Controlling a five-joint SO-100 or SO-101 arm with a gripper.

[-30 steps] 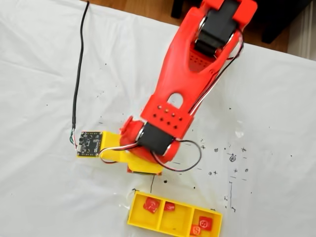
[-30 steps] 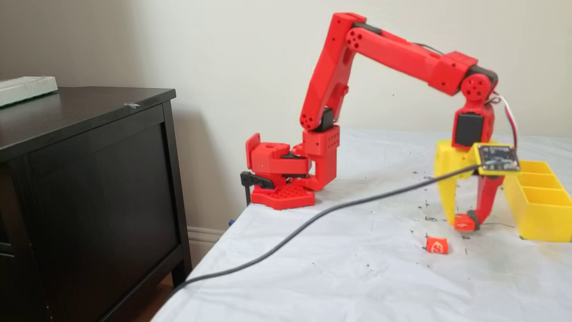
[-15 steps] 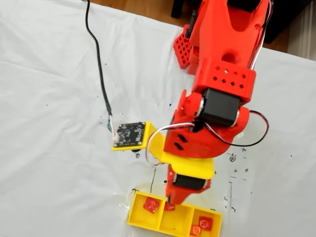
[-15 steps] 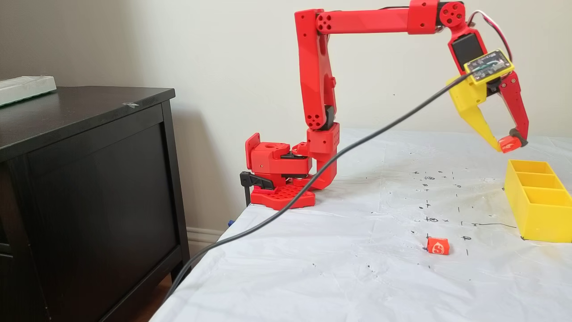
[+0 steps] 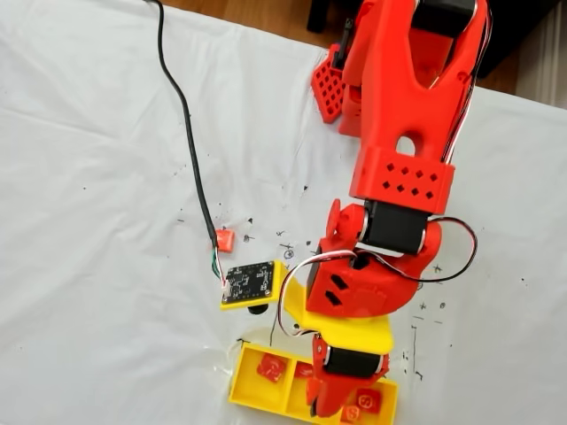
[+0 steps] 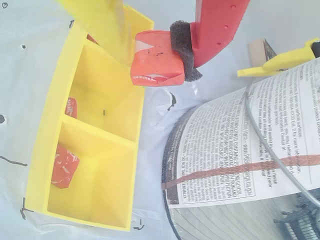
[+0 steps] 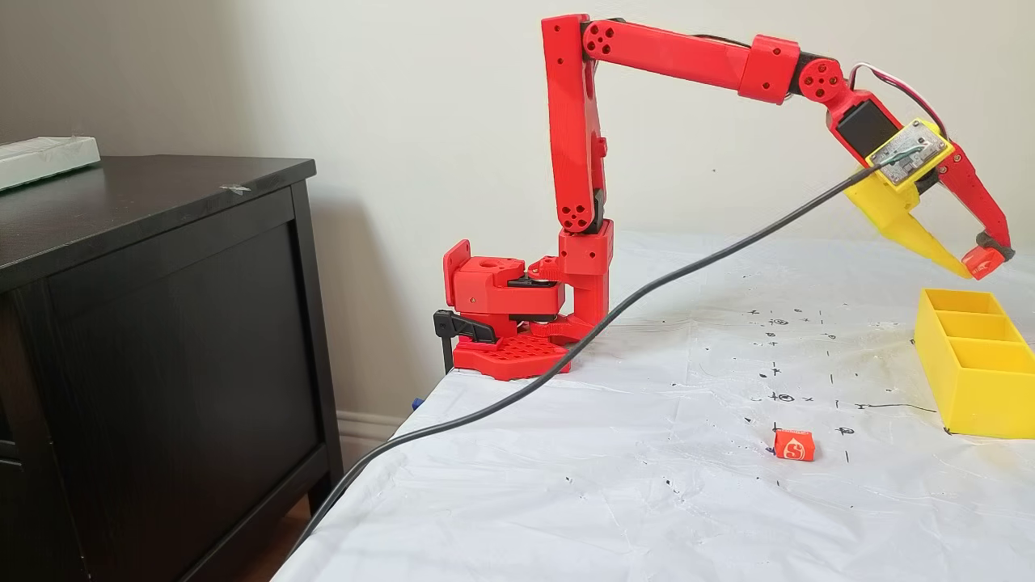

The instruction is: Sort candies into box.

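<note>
1. Gripper (image 6: 167, 55) jaws were seen closed on one orange-red candy (image 6: 156, 64) in the wrist view, the sweet pinched between the yellow finger on the left and the dark pad of the red finger on the right. In the side fixed view the gripper (image 7: 978, 265) was held in the air above the far end of the box (image 7: 970, 388), not touching it.

2. The held candy was judged light and slightly soft: a small wrapped block whose glossy wrapper could slip, so a hold across two opposite flat faces, as seen, was judged suitable. Nothing fragile was apparent.

3. The held candy was squarish, with no clear long axis; its printed face was turned toward the wrist camera and it sat slightly tilted between the jaws.

4. The box was seen at the left of the wrist view, its long axis running roughly top to bottom of that picture, with open compartments facing up. Two red candies (image 6: 64, 165) lay against the left wall, one in each of the two nearer compartments.

5. In the top fixed view the box (image 5: 248, 385) lay at the bottom edge, long axis nearly left to right, with candies inside it.

6. One loose candy (image 7: 792, 445) lay on the tabletop (image 7: 647, 501), well apart from the box, printed face toward the side camera.
</note>
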